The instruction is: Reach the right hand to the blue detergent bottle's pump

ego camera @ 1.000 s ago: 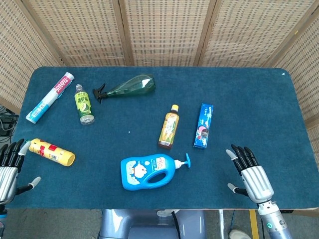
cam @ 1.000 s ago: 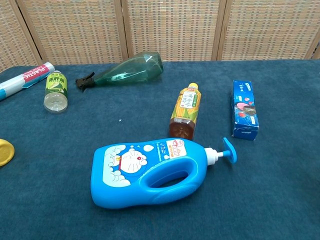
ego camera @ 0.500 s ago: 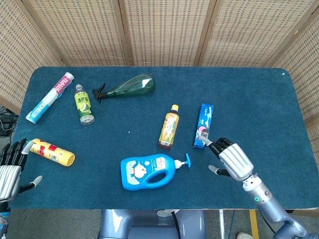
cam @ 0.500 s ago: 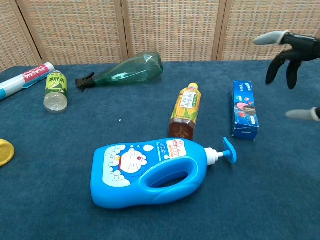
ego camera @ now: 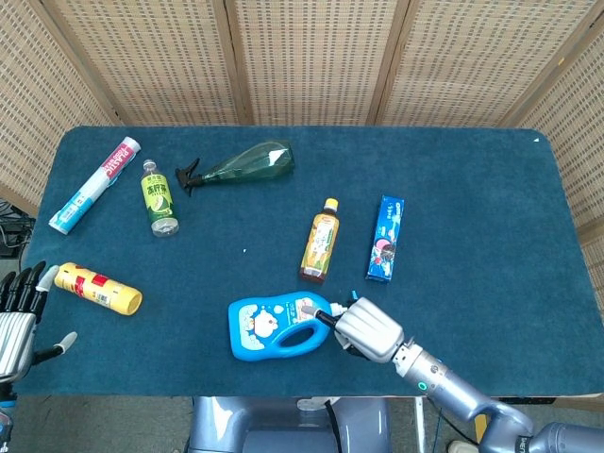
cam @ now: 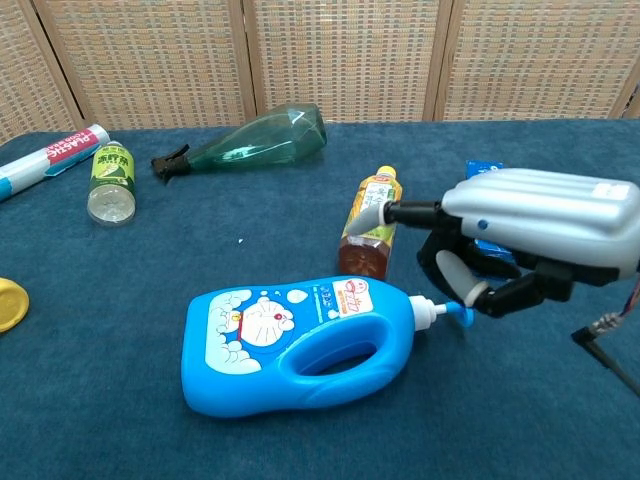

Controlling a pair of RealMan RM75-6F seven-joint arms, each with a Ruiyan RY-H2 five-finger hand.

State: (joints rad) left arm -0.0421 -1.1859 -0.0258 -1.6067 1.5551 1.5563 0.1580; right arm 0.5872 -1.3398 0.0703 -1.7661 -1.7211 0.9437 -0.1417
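Observation:
The blue detergent bottle point(ego camera: 269, 326) point(cam: 260, 345) lies on its side near the table's front edge, pump pointing right. In the chest view its white pump neck point(cam: 425, 312) and a sliver of the blue pump head show under my right hand point(cam: 535, 225). The hand hovers right over the pump, fingers bent down around the head and index finger stretched left; whether they touch it I cannot tell. From the head camera my right hand point(ego camera: 370, 330) covers most of the pump. My left hand point(ego camera: 17, 316) hovers at the front left edge, fingers apart, holding nothing.
A tea bottle point(ego camera: 321, 241) point(cam: 372, 225) and a blue cookie box point(ego camera: 385, 238) lie just behind the pump. Further back left are a green spray bottle point(ego camera: 245, 162), a small green bottle point(ego camera: 159, 196) and a white tube point(ego camera: 94, 184). A yellow can point(ego camera: 99, 289) lies near my left hand.
My right hand has swept left from the table's front right to the detergent bottle's pump and bent its fingers over it. The bottle and my left hand have stayed put.

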